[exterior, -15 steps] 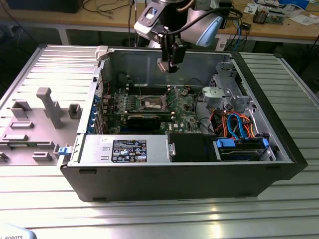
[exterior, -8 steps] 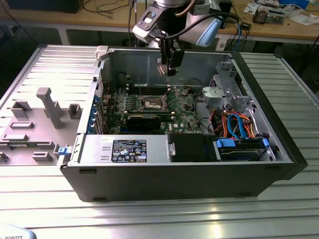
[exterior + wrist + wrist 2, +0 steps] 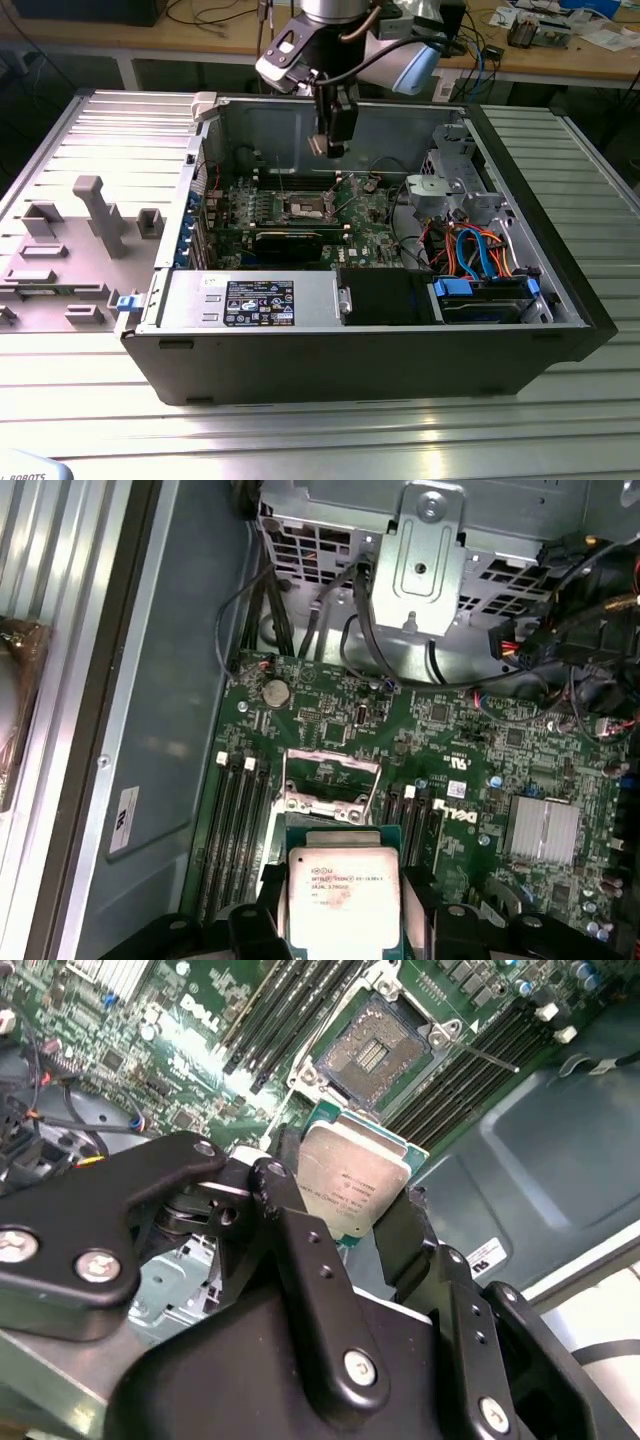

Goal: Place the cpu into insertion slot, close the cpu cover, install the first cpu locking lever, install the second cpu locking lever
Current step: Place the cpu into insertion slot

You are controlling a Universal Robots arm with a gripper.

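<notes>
My gripper (image 3: 322, 148) hangs over the open computer case, shut on the cpu (image 3: 317, 146), a small square chip with a silvery top. In both wrist views the cpu (image 3: 350, 1185) (image 3: 343, 895) sits between the black fingers (image 3: 405, 1230), held by two opposite edges. The insertion slot (image 3: 308, 208) (image 3: 375, 1050) lies bare on the green motherboard (image 3: 370, 225), below the chip and apart from it. The cpu cover (image 3: 330, 778) stands raised at the slot's edge. A thin lever rod (image 3: 480, 1055) sticks out beside the slot.
Long black memory slots (image 3: 290, 1010) flank the socket. A black card (image 3: 290, 240) lies in front of it in the exterior view. A metal drive cage (image 3: 445, 190) and orange and blue cables (image 3: 480, 255) stand at the exterior view's right. A grey fixture plate (image 3: 80, 230) lies outside the case.
</notes>
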